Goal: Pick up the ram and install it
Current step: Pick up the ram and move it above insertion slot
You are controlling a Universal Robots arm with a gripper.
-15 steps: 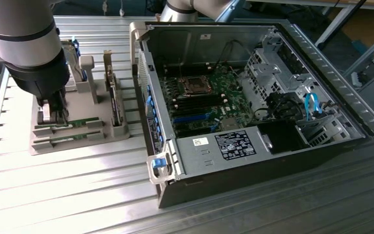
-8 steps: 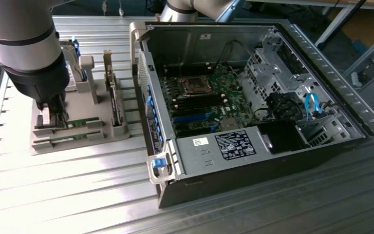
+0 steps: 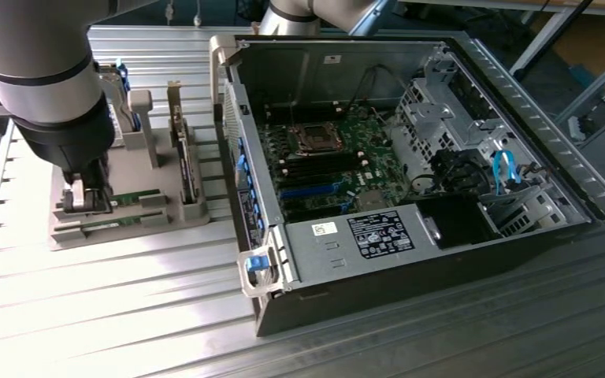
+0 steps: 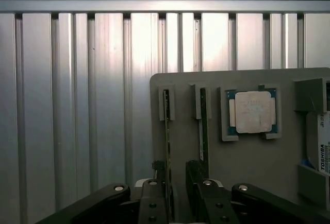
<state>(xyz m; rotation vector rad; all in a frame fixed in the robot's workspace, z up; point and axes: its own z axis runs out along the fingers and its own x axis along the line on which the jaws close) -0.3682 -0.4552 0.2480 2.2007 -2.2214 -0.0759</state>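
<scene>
case: open black-and-silver desktop computer case [image 3: 313, 67] with a green motherboard [image 3: 329, 153] flat on its floor and a black labelled power supply [image 3: 387, 232] at one end.

tray: flat grey plastic parts tray [image 4: 183, 126] on the ribbed aluminium table [image 4: 77, 105]. It sits just beside the case, on the exterior view's left, and each part has its own holder.

drive: silver-labelled Toshiba hard drive [image 4: 323, 149], held between 2 grey brackets at the tray's edge.

processor: square silver processor chip [image 4: 252, 112], lying flat in a clipped pocket.

gripper: black 2-finger gripper [image 4: 178, 177], down low over the tray at the sticks' ends. The jaws are parted by a narrow gap with bare tray showing between them, so it's not clamped on anything I can see.

ram: long thin green circuit-board ram stick [image 4: 166, 131], standing on edge in a tray slot. A 2nd matching stick [image 4: 203, 126] is in the next slot, near but apart. I can't tell which of the 2 the gripper is lined up on.

handling: my guess is very light and stiff, but thin and easy to crack if twisted.

where to grab: I'd pinch the 2 flat faces near the top edge and keep off the contacts.
</scene>
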